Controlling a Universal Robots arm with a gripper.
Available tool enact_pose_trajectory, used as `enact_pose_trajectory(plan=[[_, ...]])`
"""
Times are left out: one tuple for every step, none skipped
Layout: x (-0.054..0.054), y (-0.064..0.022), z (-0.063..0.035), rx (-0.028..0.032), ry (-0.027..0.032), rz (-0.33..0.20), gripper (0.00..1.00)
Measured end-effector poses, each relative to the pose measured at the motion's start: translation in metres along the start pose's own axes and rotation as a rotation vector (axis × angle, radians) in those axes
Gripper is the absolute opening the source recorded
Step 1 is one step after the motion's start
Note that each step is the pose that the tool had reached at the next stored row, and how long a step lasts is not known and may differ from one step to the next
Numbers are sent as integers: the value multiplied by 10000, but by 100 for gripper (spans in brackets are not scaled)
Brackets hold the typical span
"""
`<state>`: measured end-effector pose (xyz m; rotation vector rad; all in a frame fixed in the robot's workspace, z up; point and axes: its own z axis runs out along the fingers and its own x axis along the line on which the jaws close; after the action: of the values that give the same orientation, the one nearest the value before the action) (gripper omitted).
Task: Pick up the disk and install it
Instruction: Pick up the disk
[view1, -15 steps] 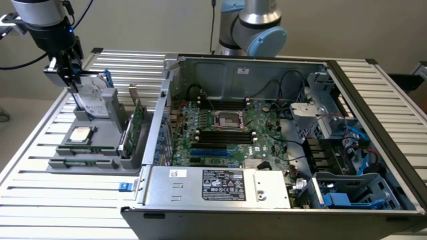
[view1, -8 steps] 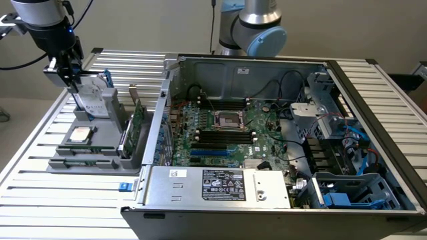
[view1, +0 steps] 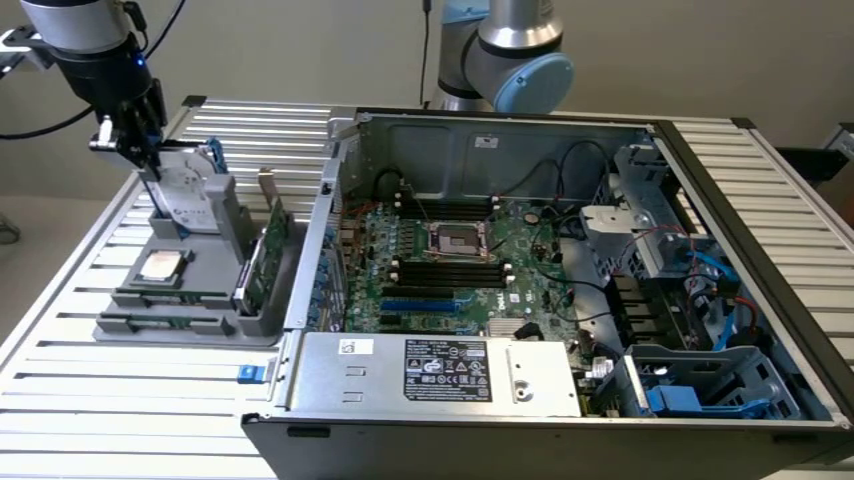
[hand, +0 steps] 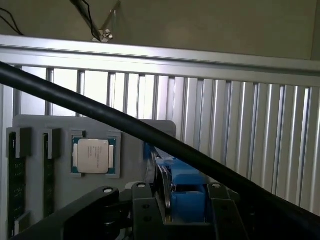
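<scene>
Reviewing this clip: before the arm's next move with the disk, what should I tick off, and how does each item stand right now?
1. Gripper lined up on the disk: ok, it sits at the disk's top edge.
2. Disk upright in the gray holder: ok.
3. Disk firmly held: cannot tell.
4. CPU chip and green circuit card out of the gripper's way: ok, both are apart from it.
5. Computer case open: ok, the motherboard is exposed.
6. Blue drive bay free to take the disk: cannot tell.
</scene>
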<state>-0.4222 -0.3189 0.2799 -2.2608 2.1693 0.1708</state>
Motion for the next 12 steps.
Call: enact_pose_trajectory(plan=[[0, 0, 0, 3, -3, 35, 41], [1, 1, 0, 5, -5, 68, 36], [3, 1, 0, 8, -7, 99, 36], [5, 1, -1, 9, -9, 129, 36], [9, 2, -1, 12, -11, 153, 36], [13, 2, -1, 14, -13, 172, 36], [17, 3, -1, 16, -15, 191, 36], [22, 3, -2, 17, -16, 209, 36], [27, 4, -2, 17, -17, 226, 36], [33, 5, -3, 19, -18, 242, 36], [39, 6, -3, 20, -19, 258, 36], [45, 7, -4, 22, -20, 272, 36]])
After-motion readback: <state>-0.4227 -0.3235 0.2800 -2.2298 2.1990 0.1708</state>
